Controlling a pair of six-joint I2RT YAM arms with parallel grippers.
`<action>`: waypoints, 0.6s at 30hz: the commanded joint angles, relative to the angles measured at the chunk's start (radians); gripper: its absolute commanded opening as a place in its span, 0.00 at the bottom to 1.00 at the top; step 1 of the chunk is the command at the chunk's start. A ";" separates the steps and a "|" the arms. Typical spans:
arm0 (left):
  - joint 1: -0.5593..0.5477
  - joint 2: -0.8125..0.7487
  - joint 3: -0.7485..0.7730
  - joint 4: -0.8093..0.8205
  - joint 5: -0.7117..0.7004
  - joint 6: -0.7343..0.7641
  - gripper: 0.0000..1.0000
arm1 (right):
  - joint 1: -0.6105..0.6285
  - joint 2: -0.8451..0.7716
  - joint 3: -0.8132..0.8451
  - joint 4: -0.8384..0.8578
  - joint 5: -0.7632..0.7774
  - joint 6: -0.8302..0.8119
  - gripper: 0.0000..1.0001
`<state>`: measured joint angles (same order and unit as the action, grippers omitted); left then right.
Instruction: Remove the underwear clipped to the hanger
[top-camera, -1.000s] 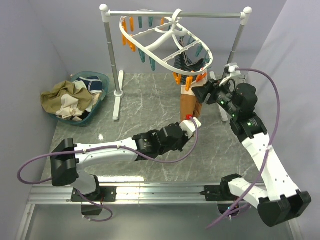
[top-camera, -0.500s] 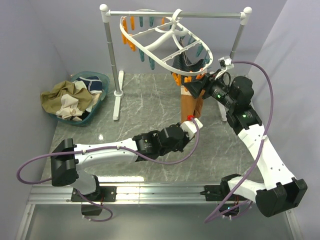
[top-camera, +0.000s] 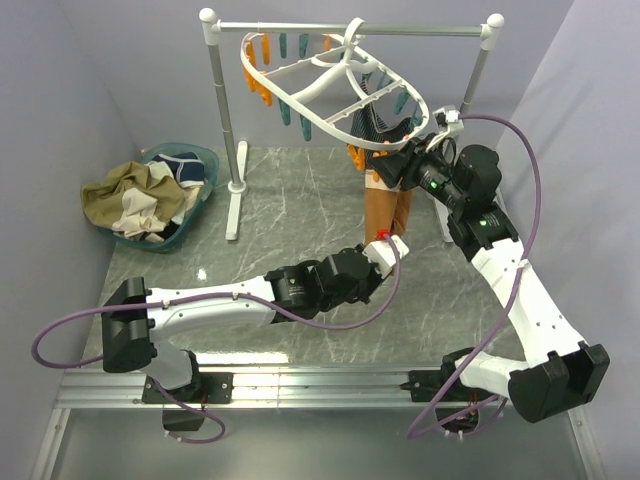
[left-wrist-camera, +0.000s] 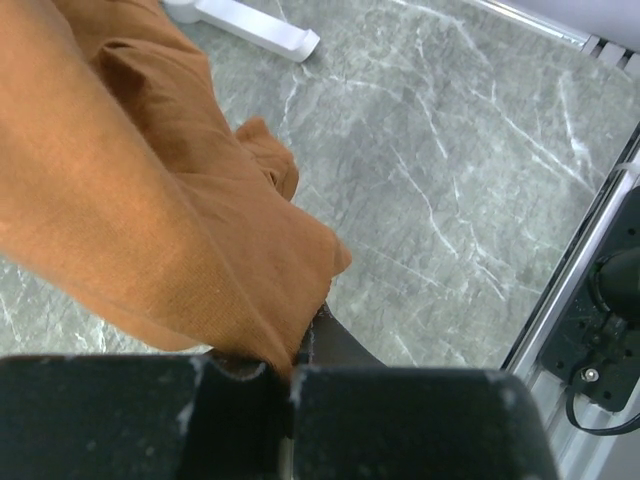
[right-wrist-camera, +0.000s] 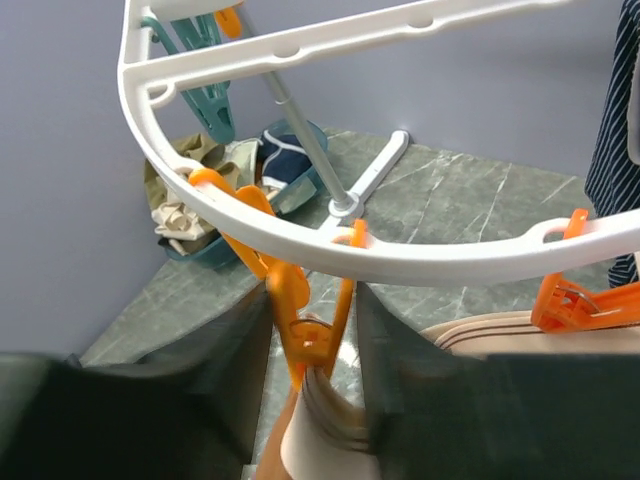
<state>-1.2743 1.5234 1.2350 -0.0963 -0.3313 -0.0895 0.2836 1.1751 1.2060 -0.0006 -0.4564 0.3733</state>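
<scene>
The white oval hanger hangs tilted from the rail. A tan-brown underwear hangs from orange clothespins on its near rim. My left gripper is shut on that cloth's bottom edge; in the left wrist view the brown fabric runs into the closed fingers. My right gripper sits under the rim, its fingers against both sides of an orange clothespin that still pinches the striped waistband. A dark striped underwear also hangs from the hanger.
A teal basket with a pile of cloths sits at the back left. The metal rail stand has white feet on the grey marble table. Teal and orange pins line the hanger's far rim.
My right gripper has moved up and left to the hanger's near rim, and its jaws have narrowed around the orange clothespin. The left arm has not moved.
</scene>
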 joint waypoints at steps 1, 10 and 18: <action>-0.011 0.011 0.050 0.004 -0.003 0.014 0.00 | 0.008 0.001 0.032 0.077 -0.007 0.038 0.36; -0.013 0.000 0.027 0.015 -0.034 0.017 0.00 | 0.009 -0.008 0.035 0.057 0.004 0.027 0.16; -0.011 -0.065 -0.031 0.020 -0.132 0.022 0.00 | 0.006 -0.058 0.052 -0.038 0.030 0.013 0.79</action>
<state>-1.2781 1.5196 1.2251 -0.0944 -0.4061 -0.0856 0.2882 1.1740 1.2102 -0.0223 -0.4461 0.3985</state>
